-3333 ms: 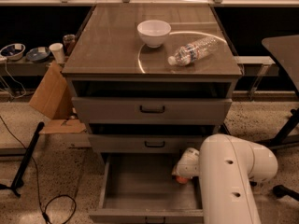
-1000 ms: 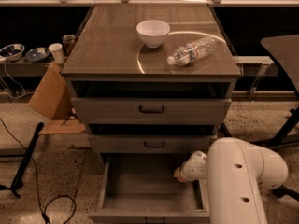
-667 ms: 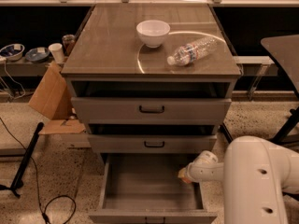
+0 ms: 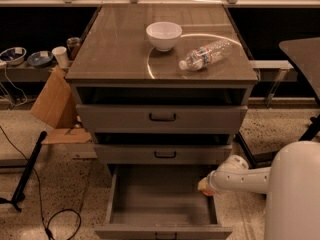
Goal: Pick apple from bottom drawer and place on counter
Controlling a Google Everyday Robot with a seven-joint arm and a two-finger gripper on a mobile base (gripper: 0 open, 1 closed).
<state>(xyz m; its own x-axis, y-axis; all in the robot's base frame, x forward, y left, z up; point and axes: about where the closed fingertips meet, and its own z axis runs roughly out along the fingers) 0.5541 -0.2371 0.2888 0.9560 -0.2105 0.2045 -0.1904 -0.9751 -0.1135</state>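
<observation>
The robot's white arm (image 4: pixel 247 179) reaches in from the right, low down near the floor. The gripper (image 4: pixel 206 185) is at the end of it, right at the right side wall of the bottom drawer (image 4: pixel 160 199). That drawer is pulled out and wide open, and its grey inside shows. A small orange-red bit peeks out at the tip of the gripper, and this looks like the apple (image 4: pixel 205 192). It is at the right edge of the open drawer. The gripper is closed, and it has hold of the apple. The two drawers above, the top drawer (image 4: pixel 162 117) and the middle drawer (image 4: pixel 164 154), are pushed in. Up on the counter (image 4: pixel 115 44) stands a white bowl (image 4: pixel 164 35). Just beside the bowl, on its right, a plastic bottle (image 4: pixel 209 54) lies on its side. A brown cardboard box (image 4: pixel 54 101) leans on the floor to the left of the cabinet.
</observation>
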